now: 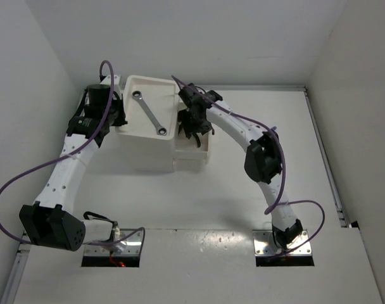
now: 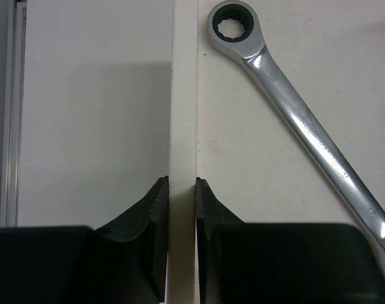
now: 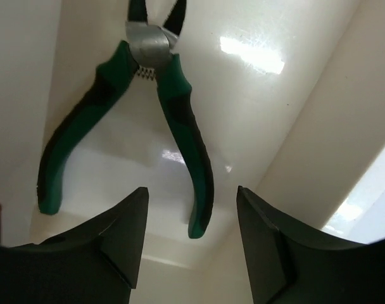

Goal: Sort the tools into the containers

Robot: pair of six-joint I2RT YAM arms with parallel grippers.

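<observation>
- White plastic drawer unit (image 1: 145,155) stands on the table (image 1: 211,202) between the two arms.
- Left gripper (image 2: 182,183) is pinched tight on the tray rim (image 2: 183,95) at the unit's top, its jaws pressed to either side of the thin white wall.
- Silver wrench (image 2: 306,126) lies flat in the tray, just to the right of that gripper and untouched by it.
- Right gripper (image 3: 191,190) hangs over the pulled-out drawer (image 3: 262,114), jaws spread well apart and holding nothing.
- Green-handled pliers (image 3: 180,114) lie on the drawer floor just beyond its fingertips, handles splayed toward the gripper, gripped by neither finger.
</observation>
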